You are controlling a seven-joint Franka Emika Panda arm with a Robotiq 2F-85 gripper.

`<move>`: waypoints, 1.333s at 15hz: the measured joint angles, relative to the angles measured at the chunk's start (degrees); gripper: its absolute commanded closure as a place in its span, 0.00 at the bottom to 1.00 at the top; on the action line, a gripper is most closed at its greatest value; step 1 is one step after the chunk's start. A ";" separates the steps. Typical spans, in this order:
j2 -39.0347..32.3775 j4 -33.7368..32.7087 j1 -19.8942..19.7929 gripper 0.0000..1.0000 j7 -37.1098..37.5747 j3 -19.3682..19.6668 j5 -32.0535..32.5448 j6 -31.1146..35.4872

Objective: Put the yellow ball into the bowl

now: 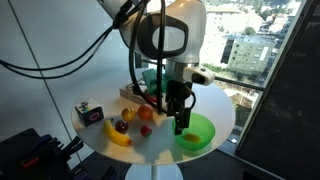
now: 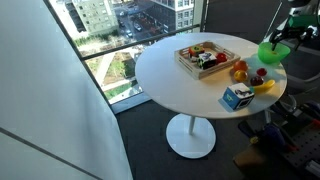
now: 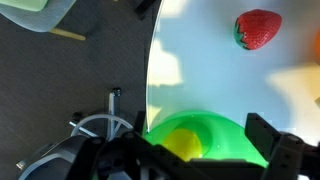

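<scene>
wrist view: where's the yellow ball (image 3: 184, 146) from the bowl (image 3: 232, 134)?
— in the bowl's middle, right beneath the claw (image 3: 195, 162). the claw stands apart from it.

Bowl (image 3: 205, 128) under the gripper (image 1: 181, 124): green plastic, smooth, glossy. Yellow ball (image 3: 183, 146): smooth. Table (image 3: 205, 70): white, smooth, matt. Tray (image 2: 189, 67) near the gripper: pale wood.

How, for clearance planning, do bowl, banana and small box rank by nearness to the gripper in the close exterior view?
1. Green bowl, just beneath the gripper.
2. Banana, well off to the bowl's side.
3. Small box, beyond the banana.
</scene>
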State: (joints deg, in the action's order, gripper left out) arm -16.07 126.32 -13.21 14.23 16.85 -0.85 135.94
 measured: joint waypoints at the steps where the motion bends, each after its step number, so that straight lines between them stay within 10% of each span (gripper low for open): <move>1: 0.15 -0.15 0.04 0.00 0.00 -0.23 -0.09 -0.07; 20: 12.50 -0.61 4.13 0.00 -2.49 -6.37 -1.91 -9.25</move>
State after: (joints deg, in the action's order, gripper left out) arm -3.57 125.71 -9.07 11.74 10.49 -2.75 126.68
